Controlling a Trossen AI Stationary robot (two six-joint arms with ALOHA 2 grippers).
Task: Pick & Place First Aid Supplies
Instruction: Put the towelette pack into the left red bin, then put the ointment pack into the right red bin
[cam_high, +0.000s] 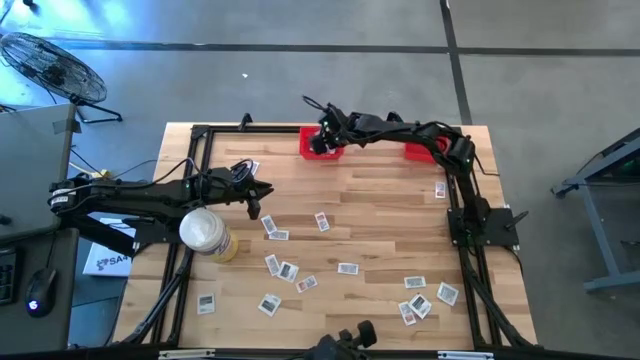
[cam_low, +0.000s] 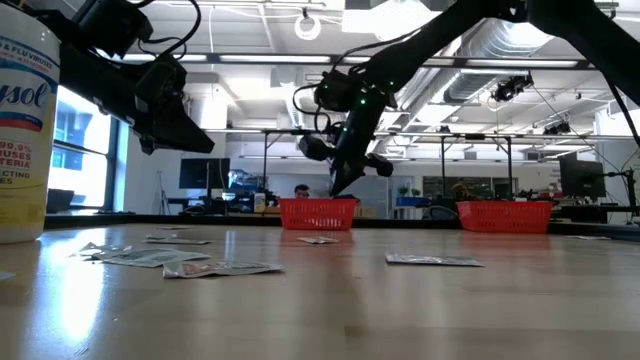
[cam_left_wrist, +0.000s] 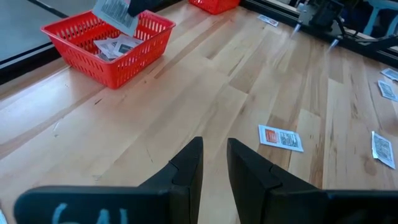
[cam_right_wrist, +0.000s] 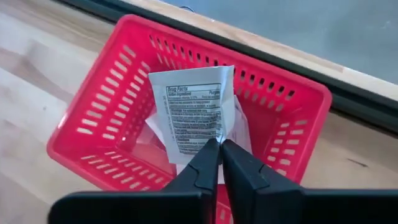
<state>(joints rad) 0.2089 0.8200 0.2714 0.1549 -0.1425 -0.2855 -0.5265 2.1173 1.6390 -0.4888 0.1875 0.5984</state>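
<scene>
A white packet (cam_right_wrist: 194, 113) hangs over the red bin (cam_right_wrist: 112, 106) at the table's far edge, pinched by its lower edge in the right tool (cam_right_wrist: 220, 149), whose fingers are closed on it; other packets (cam_left_wrist: 118, 45) lie in the bin below. The rest of the packets (cam_high: 288, 270) lie scattered across the wooden table (cam_high: 380, 210). The left tool (cam_left_wrist: 214, 163) hovers above bare table with its fingers narrowly apart, apparently holding nothing, with a second red bin (cam_high: 420, 152) farther right along the far edge.

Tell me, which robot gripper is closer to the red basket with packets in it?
The right. The right gripper hangs just above that red basket, pinching a packet. The left gripper is far back across the table.
</scene>
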